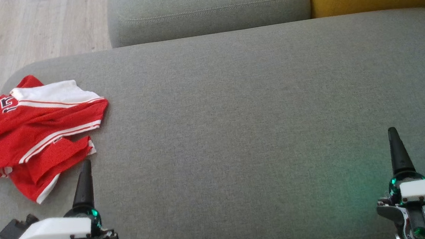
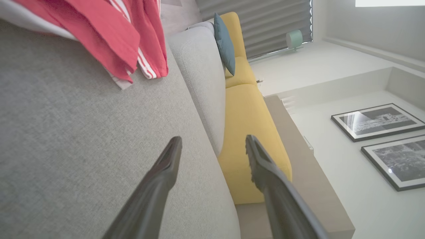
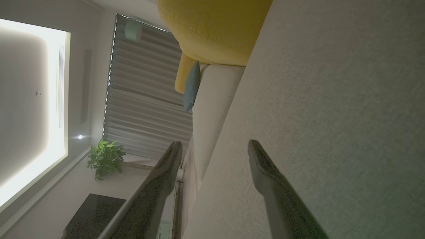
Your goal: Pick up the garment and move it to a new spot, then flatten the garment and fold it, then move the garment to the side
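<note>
Presently, head view: garment (image 1: 33, 135), a red jersey with white bands and dark numerals, crumpled in overlapping layers at the left end of the grey sofa seat (image 1: 235, 113), one part reaching the picture's left edge, with wood floor (image 1: 16, 29) beyond. The left gripper (image 1: 85, 171) is low at the near side, its tip just beside the garment's near hem and not touching it. The right gripper (image 1: 393, 138) is over bare seat, well apart from the garment. Left wrist view: both fingers (image 2: 166, 166) spread wide with nothing between them, and the garment's striped folds are ahead at the upper left. Right wrist view: fingers (image 3: 272, 179) likewise spread wide and empty, with plain upholstery alongside. Hazards, as judged: the bunched layers may let a pinch catch only a top fold, so the jersey unrolls or drags instead of lifting. Its place near the seat's end may let a careless pull tip it onto the floor. Fingers driven too low could snag the seat fabric.
</note>
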Controlling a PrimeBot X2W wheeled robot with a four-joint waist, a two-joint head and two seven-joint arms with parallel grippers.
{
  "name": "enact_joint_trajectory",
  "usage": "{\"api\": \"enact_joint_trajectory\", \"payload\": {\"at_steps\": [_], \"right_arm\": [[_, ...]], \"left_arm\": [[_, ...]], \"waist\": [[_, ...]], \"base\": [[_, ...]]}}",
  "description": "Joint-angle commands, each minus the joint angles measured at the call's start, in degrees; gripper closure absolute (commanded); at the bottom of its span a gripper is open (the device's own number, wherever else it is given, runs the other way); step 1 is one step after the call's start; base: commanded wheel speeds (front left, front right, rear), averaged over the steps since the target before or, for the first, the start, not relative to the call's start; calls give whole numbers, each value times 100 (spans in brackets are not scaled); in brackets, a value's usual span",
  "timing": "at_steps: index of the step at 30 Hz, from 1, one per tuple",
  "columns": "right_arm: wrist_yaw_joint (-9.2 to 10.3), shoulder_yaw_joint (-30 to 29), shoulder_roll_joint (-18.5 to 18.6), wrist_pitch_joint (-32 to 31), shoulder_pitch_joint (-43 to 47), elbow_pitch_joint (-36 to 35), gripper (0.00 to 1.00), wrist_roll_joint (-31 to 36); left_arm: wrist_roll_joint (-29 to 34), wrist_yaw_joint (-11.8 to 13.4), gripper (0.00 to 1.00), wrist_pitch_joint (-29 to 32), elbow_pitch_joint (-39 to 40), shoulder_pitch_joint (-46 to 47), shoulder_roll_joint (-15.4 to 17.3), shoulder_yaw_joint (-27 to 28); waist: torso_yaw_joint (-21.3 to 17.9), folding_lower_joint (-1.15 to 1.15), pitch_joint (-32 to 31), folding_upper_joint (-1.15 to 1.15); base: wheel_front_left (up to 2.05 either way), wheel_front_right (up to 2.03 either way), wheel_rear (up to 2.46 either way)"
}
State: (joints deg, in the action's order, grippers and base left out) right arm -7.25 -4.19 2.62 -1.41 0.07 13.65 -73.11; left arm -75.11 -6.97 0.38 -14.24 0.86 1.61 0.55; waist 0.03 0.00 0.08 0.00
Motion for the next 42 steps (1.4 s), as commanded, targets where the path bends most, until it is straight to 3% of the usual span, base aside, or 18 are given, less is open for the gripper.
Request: {"api": "enact_joint_trajectory", "payload": {"at_steps": [1,42], "right_arm": [[-9,56,132,78,-274,-257,0,200],[-16,544,165,331,-319,-788,0,3624]], "left_arm": [[207,-19,0,-63,271,376,71,-2],[3638,-10,0,-733,552,574,97,-426]], "waist": [[2,0,1,0],[4,0,22,0]], "base": [[0,0,0],[0,0,0]]}}
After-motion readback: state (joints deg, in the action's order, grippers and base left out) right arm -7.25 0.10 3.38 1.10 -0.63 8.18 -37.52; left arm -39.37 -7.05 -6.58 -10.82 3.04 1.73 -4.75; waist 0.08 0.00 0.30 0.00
